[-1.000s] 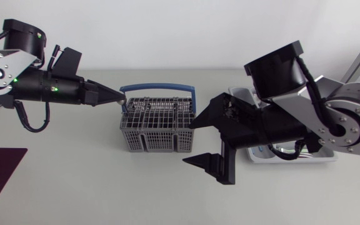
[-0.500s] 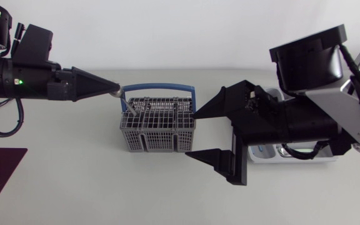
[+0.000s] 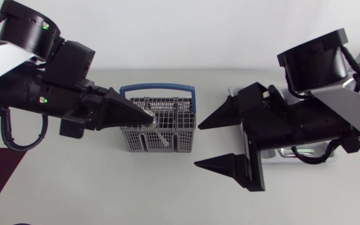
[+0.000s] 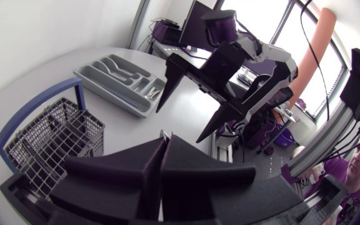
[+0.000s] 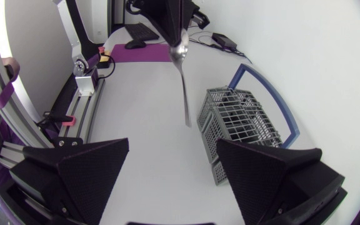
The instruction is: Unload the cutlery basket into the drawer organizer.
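The left tool (image 3: 144,115) is pinched shut on the bowl of a silver metal spoon (image 5: 181,75), whose handle hangs down over the grey wire-grid cutlery basket with the blue hoop handle (image 3: 167,142). The right tool (image 3: 197,145) gapes wide and empty between the basket and the grey plastic drawer organizer (image 4: 120,78) at the right of the desk (image 3: 92,187). A grip on a smooth bowl looks slippery. Lift until the spoon's tip clears the hoop, then carry it right slowly, without swinging.

Bright even light fr. above; soft shadows.
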`<state>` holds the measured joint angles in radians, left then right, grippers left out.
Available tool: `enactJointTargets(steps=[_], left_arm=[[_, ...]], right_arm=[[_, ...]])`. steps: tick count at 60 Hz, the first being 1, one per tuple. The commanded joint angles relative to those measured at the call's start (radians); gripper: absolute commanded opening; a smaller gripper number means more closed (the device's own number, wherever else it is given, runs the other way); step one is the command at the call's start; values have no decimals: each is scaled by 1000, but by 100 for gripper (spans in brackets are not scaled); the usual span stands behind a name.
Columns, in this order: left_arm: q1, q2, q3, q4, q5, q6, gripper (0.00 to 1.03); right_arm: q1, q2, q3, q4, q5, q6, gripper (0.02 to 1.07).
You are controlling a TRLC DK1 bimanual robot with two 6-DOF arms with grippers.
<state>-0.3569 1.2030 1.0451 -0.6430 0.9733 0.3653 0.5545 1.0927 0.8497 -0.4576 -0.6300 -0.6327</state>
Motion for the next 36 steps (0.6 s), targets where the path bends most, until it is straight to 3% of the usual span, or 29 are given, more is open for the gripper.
enactJointTargets(steps=[1,23,36], left_arm=[[-34,36,53,-34,30,69,15],[-122,139,156,-198,68,205,15],[-136,187,220,-291,99,258,15]], right_arm=[[-5,-10,12,-24,-30,-24,103],[-5,78,18,-18,-126,-90,101],[-2,105,38,-9,-166,-101,84]])
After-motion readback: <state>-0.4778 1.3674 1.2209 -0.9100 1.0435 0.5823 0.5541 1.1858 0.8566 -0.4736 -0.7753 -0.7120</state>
